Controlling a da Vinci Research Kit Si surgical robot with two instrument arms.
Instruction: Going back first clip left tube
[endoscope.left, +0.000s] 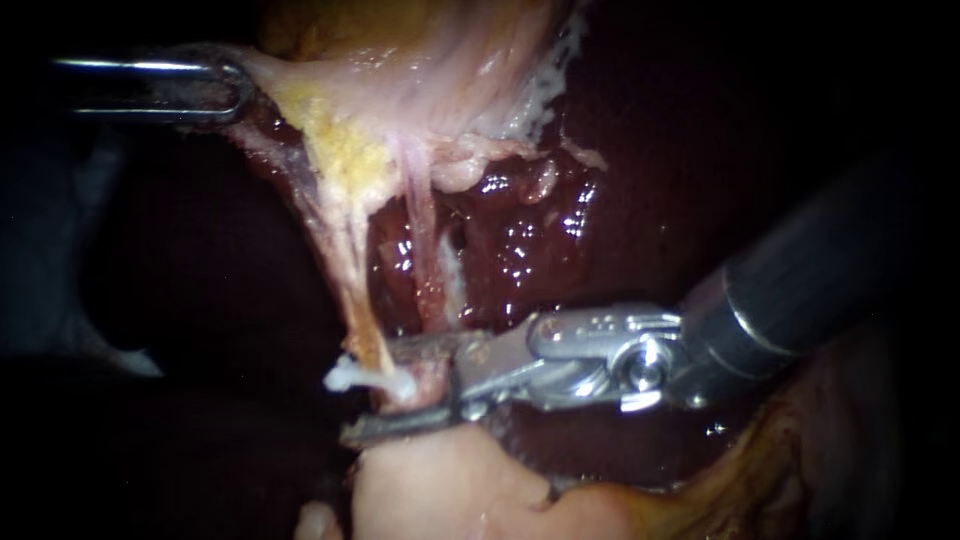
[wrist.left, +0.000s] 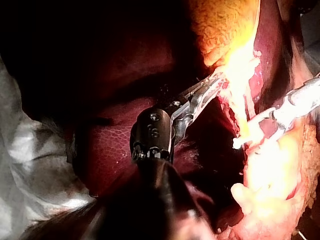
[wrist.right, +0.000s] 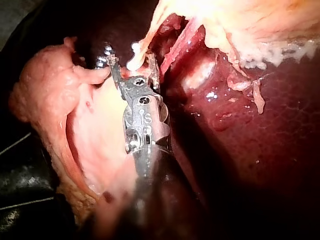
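My left instrument comes in at the upper left, its jaws shut on the edge of the pale gallbladder and holding it up; the left wrist view shows the same grip. From the gallbladder a yellowish left tube and a pink right tube run down over the dark liver. A white clip sits across the left tube's lower end. My right instrument has its jaws open, one on each side of the clipped tube. The right wrist view shows the clip between the jaws.
Pale fatty tissue lies just below the right instrument's lower jaw. Wet raw liver bed shows to the right of the tubes. White drape lies beside the liver in the left wrist view.
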